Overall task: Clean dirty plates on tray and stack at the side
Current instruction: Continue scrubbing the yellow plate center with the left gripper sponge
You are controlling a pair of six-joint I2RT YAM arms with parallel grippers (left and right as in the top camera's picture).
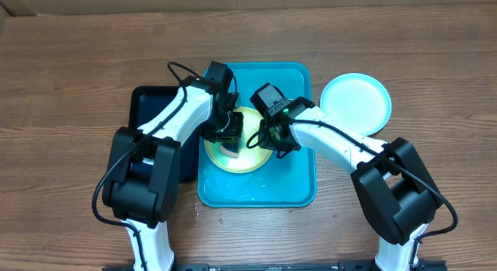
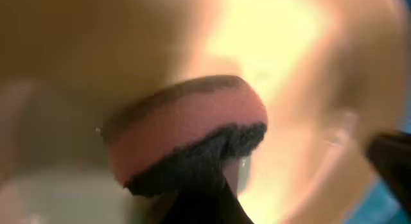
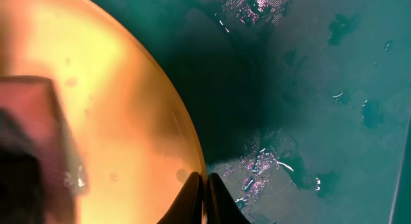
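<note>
Mid-frame we see one tray (image 1: 297, 187) with one yellow-green plate (image 1: 242, 162) on it. The left gripper (image 1: 227, 137) clamps one sponge (image 2: 186, 137), and the right gripper (image 3: 204, 185) pinches that plate's rim. One cyan plate (image 1: 356, 102) sits upper right, off the tray.

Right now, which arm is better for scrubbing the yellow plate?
Left. The left gripper is shut on the sponge, right over the yellow plate in the tray, so it can likely wipe at once. The right gripper seems to pinch that plate's rim, with no sponge.
</note>
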